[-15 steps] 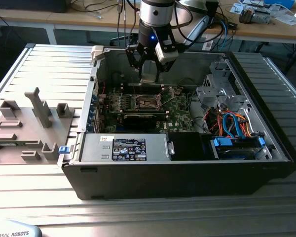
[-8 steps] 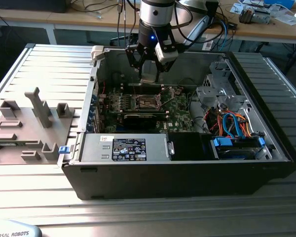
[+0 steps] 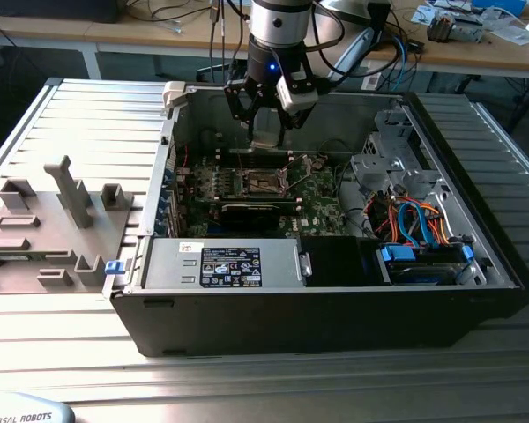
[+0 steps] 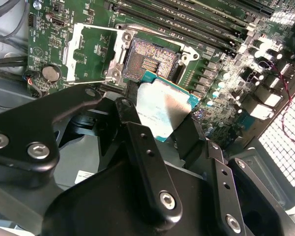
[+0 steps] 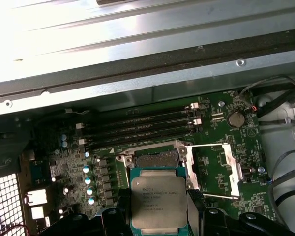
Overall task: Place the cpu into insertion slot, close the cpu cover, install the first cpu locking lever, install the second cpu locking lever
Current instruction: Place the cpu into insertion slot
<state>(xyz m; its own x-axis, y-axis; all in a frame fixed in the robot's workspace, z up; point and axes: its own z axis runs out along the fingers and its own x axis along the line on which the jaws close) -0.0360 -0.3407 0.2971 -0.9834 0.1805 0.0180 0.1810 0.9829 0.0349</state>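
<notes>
The gripper (image 3: 266,132), upper centre in the exterior view over the open computer case (image 3: 335,326), is clenched on one cpu (image 5: 159,204), with a finger on each of two opposite edges. The cpu is held near the single insertion slot (image 5: 155,160) and is not seated in it. The one cpu cover (image 4: 73,49) lies flipped open beside the slot. Small print lines mark the cpu's lid. A printed label (image 3: 231,266) sits at lower centre of the exterior view.
</notes>
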